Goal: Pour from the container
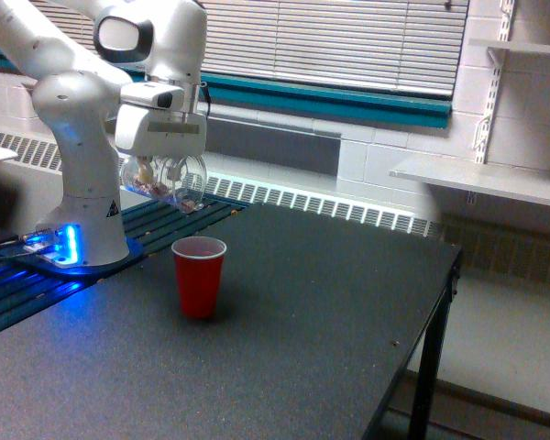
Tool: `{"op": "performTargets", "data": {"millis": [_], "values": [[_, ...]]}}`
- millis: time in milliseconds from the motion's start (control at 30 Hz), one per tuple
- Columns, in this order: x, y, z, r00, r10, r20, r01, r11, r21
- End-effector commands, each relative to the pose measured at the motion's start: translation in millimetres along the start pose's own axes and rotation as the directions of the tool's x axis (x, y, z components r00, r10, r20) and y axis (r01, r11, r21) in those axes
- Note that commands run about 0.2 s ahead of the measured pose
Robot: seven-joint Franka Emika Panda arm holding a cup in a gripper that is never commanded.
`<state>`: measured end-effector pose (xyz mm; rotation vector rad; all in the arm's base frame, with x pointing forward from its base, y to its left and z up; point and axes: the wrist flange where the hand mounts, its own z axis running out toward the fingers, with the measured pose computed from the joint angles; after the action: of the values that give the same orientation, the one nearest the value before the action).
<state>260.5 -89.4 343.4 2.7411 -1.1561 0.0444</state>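
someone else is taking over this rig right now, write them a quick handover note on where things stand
Gripper: shut on the container, a clear handled jar held in the air and tipped, with small pink and whitish pieces inside.
Red cup: upright on the black table, below the jar and a bit toward the exterior view's right.
Done: jar lifted and tilted.
Left: nothing is visibly falling out; line the jar's mouth up over the cup, then finish the pour.

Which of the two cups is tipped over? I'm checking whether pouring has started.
The clear container held in the claw is tilted; the red cup stands upright on the table.
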Motion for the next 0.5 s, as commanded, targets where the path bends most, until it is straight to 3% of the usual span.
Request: {"op": "performTargets", "data": {"millis": [33,500], "values": [[-18,-9,13.8,0.999,0.033,0.030,-0.032,0.999,-0.035],[-35,-20,21.7,0.998,-0.008,0.058,0.013,0.996,-0.089]]}}
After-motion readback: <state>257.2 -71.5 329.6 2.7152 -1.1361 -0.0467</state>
